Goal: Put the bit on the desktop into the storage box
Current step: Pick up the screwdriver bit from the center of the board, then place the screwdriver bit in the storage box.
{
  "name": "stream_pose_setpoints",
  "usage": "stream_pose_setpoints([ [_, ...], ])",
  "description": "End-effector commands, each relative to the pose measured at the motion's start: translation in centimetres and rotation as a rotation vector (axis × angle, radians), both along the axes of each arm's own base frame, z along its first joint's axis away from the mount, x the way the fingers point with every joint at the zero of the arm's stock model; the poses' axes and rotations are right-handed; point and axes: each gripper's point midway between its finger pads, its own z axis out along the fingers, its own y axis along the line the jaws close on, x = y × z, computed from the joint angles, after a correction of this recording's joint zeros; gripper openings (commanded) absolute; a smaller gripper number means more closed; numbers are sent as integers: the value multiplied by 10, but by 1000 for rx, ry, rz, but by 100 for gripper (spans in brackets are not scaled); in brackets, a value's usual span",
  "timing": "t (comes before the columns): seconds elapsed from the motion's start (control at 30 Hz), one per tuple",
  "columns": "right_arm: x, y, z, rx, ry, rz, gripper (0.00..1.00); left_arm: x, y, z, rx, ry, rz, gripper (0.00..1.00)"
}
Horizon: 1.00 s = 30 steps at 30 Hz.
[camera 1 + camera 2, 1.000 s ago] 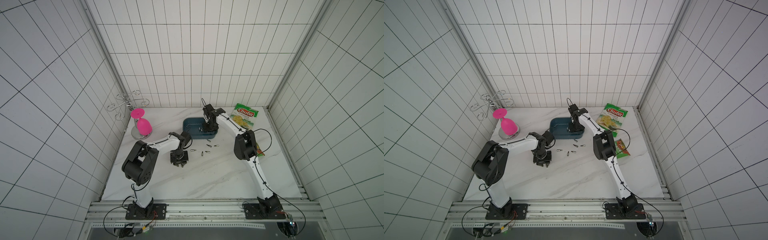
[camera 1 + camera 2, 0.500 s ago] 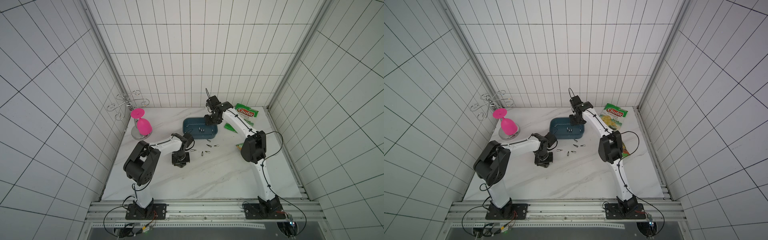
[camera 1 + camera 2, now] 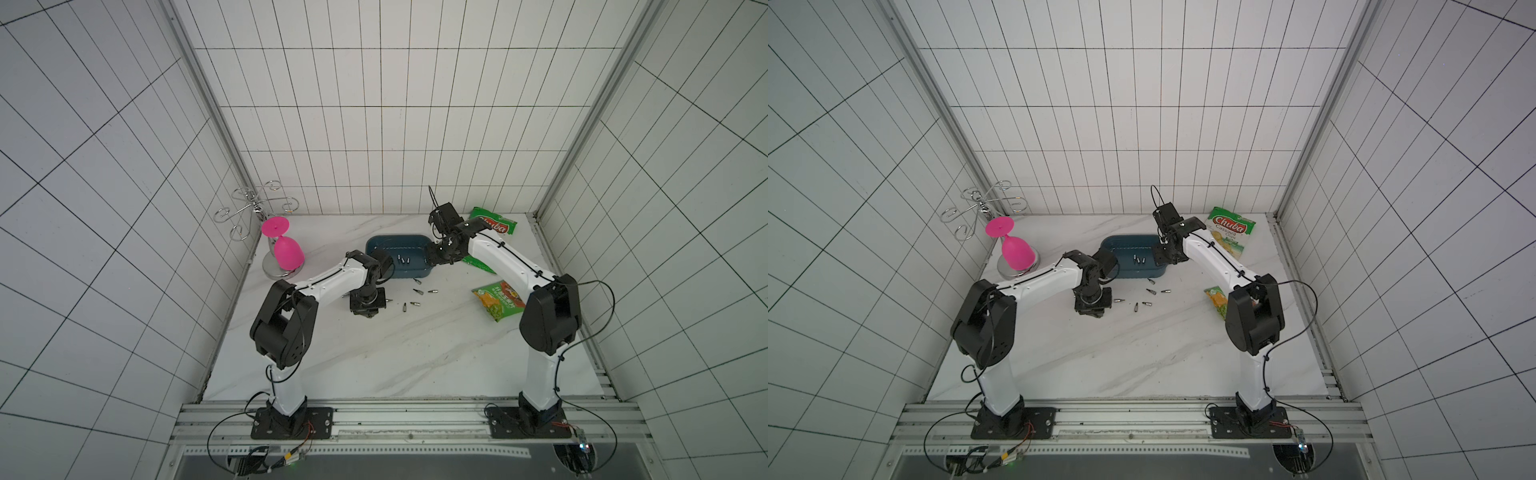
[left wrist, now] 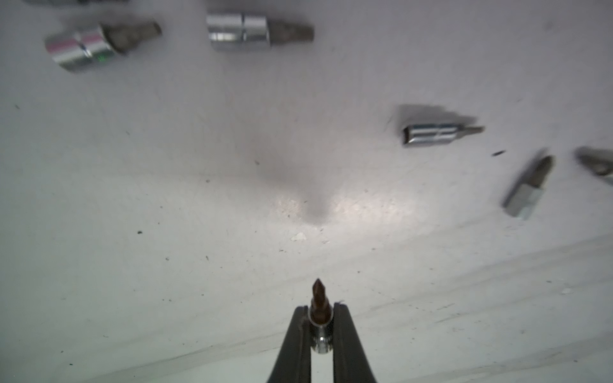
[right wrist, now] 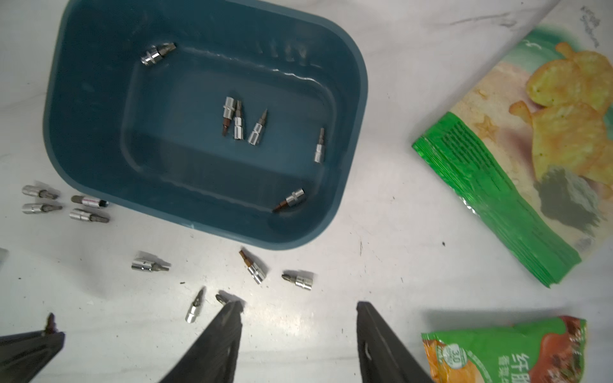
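Left wrist view: the left gripper [image 4: 320, 306] is seen clamped on a small chrome-based screwdriver bit [image 4: 318, 298] with a brown tip, held by its base close over the white marble-look desktop [image 4: 166, 232].
Right gripper: the right gripper [image 5: 297, 304] is seen with its jaws parted and nothing between them, poised over the desktop beside the shallow dark teal plastic storage box [image 5: 83, 116].
Step in hand: a pick-up is judged to be under way; the gripped bit is not yet carried to the storage box.
Next move: a straight lift is called for, then a carry over the rim of the storage box and a release low above its floor, so that the bit is not bounced out; the right arm beside the box is to be kept clear of.
Bits in the storage box: six are counted in the right wrist view.
Bits loose on the desktop: nine are counted there, one half hidden behind a finger.
Bits gripped: one.
Green foil snack bags [image 3: 1231, 232]: two are counted, both lying outside the storage box.
Pink plastic goblet [image 3: 286, 249]: one is counted, upside down on the base of a chrome wire rack [image 3: 257, 208].
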Motion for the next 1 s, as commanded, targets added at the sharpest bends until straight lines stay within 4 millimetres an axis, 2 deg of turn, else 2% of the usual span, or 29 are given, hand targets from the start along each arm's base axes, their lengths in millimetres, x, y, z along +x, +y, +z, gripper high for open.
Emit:
stream_pose_setpoints([
  [0.0, -11, -11, 7, 17, -42, -53, 60, 27, 2, 25, -2, -53, -21, 0],
  [0.17, -40, -20, -17, 47, 29, -60, 60, 77, -6, 41, -31, -136, -26, 0],
  [0.4, -55, -27, -37, 42, 48, -37, 61, 142, -33, 40, -111, -207, -38, 0],
  [0.5, -55, -27, -47, 24, 61, -21, 61, 164, -44, 35, -146, -216, -36, 0],
  [0.6, -54, -26, -58, 10, 75, -9, 61, 180, -51, 23, -183, -206, -37, 0],
  [0.73, -55, -23, -65, 16, 79, 6, 60, 196, -49, 6, -198, -205, -18, 0],
  [0.97, -76, 10, -75, 76, 125, 164, 58, 215, -49, -16, -202, -237, 0, 0],
])
